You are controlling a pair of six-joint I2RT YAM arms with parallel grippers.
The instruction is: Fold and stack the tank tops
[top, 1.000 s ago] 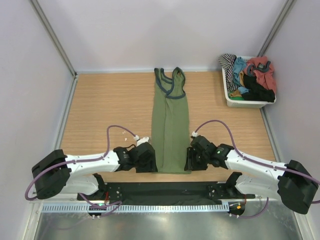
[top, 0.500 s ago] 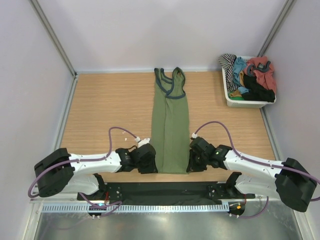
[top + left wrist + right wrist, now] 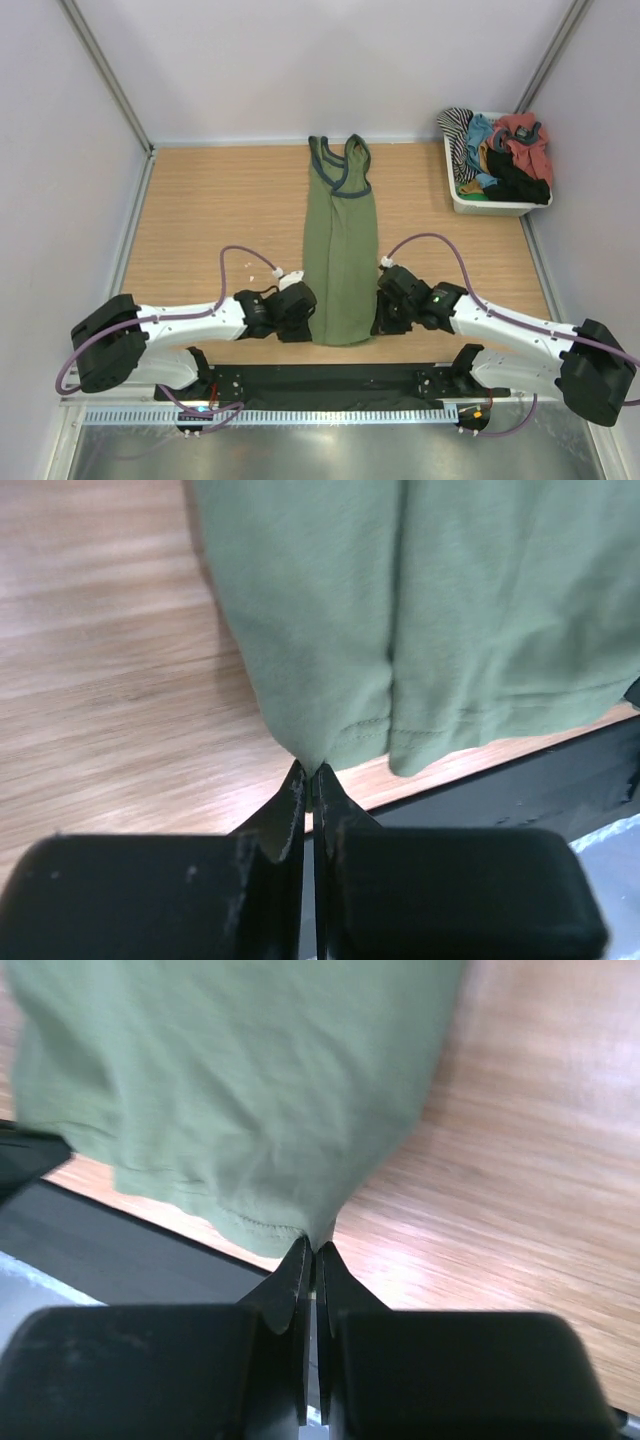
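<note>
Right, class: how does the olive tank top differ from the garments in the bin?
The olive tank top lies flat on the table; the garments are heaped, crumpled. The left gripper and right gripper pinch the tank top's hem; nothing touches the garments. Both are clothing.

white bin point(image 3: 490, 208) far right, wooden table point(image 3: 220, 210)

Black wedge-fingered left pincer point(image 3: 310, 772) and right pincer point(image 3: 312, 1248) on white arms point(image 3: 185, 321) with black joints point(image 3: 250, 312), looped purple cables point(image 3: 245, 250)
</note>
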